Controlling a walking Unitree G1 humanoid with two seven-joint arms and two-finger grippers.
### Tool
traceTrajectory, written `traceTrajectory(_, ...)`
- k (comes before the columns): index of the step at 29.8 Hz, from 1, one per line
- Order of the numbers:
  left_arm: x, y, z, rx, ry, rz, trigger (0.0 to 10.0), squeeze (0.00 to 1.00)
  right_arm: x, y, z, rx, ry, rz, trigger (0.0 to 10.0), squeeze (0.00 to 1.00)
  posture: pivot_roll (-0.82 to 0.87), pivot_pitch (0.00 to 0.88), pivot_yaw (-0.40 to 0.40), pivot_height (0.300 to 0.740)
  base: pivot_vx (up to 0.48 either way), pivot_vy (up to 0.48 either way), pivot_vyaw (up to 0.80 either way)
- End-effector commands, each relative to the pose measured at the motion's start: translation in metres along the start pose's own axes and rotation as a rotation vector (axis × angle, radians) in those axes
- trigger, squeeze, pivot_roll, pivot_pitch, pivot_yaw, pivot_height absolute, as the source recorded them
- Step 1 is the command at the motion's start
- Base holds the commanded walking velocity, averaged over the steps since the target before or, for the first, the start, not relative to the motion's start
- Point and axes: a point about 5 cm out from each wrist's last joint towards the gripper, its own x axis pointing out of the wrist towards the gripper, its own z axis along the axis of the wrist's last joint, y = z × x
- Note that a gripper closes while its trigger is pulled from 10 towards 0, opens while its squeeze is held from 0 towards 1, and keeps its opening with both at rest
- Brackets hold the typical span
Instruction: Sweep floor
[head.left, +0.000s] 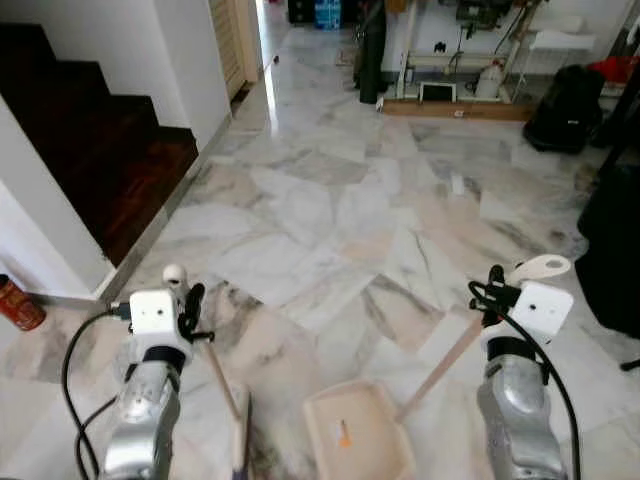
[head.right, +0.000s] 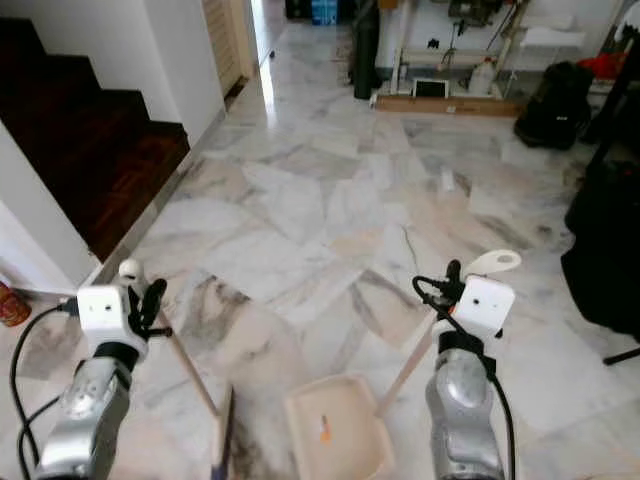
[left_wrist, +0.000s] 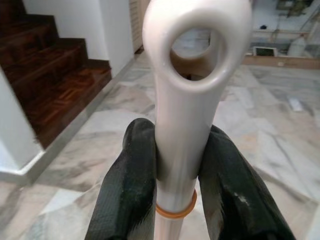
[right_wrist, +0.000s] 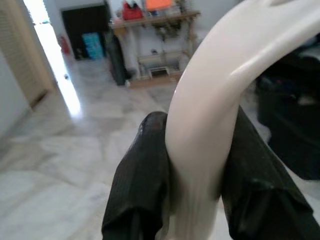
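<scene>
While grippers clamp handles, broom (head.left: 225, 395) and dustpan (head.left: 358, 432) slant floorward.

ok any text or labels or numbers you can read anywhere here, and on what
None can be read.
Red can by the wall at the foot of the stairs: any print on it is too small and blurred.
Blue crate and white jug at the far end: too far to tell.
Broom handle and dustpan handle: plain, no marking visible.

Left gripper (head.left: 190, 305) clamps broom (head.left: 228, 400) handle; right gripper (head.left: 490, 295) clamps dustpan (head.left: 357, 432) handle. Orange scrap (head.left: 344, 433) in dustpan. Marble floor (head.left: 340, 210), dark stairs (head.left: 95, 150) at left.
</scene>
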Motion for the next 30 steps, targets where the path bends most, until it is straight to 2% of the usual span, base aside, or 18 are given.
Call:
traceTrajectory(1, 0.001, 0.006, 0.014, 0.005, -0.060, 0.009, 10.0, 0.00, -0.001, 0.000, 0.016, -0.005, -0.064, 0.013, 10.0, 0.00, -0.05, 0.000, 0.013, 0.740, 0.319, 0.000, 0.00)
traceTrajectory(7, -0.002, 0.001, 0.010, 0.005, -0.049, -0.014, 10.0, 0.00, -0.016, -0.007, 0.014, -0.041, -0.057, 0.047, 10.0, 0.00, -0.06, 0.000, 0.015, 0.740, 0.322, 0.000, 0.00)
traceTrajectory(12, -0.003, 0.002, 0.010, 0.003, -0.046, -0.011, 10.0, 0.00, -0.023, 0.004, 0.012, -0.043, -0.048, 0.133, 10.0, 0.00, -0.07, 0.000, 0.014, 0.740, 0.323, 0.000, 0.00)
traceTrajectory(14, -0.003, 0.000, 0.010, 0.000, -0.048, -0.015, 10.0, 0.00, -0.023, 0.011, 0.014, -0.046, -0.057, 0.158, 10.0, 0.00, -0.07, 0.000, 0.013, 0.740, 0.324, 0.000, 0.00)
traceTrajectory(20, -0.004, 0.000, 0.010, -0.004, -0.049, -0.012, 10.0, 0.00, -0.016, 0.015, 0.018, -0.018, -0.061, 0.145, 10.0, 0.00, -0.06, 0.000, 0.009, 0.740, 0.321, 0.000, 0.00)
traceTrajectory(28, -0.003, 0.000, 0.011, 0.002, -0.046, -0.017, 10.0, 0.00, -0.013, 0.015, 0.017, -0.007, -0.047, 0.141, 10.0, 0.00, -0.06, 0.000, 0.013, 0.740, 0.322, 0.000, 0.00)
traceTrajectory(30, -0.002, 0.000, 0.012, 0.003, -0.049, -0.019, 10.0, 0.00, -0.013, 0.014, 0.016, 0.010, -0.033, 0.128, 10.0, 0.00, -0.06, 0.000, 0.013, 0.740, 0.322, 0.000, -0.80)
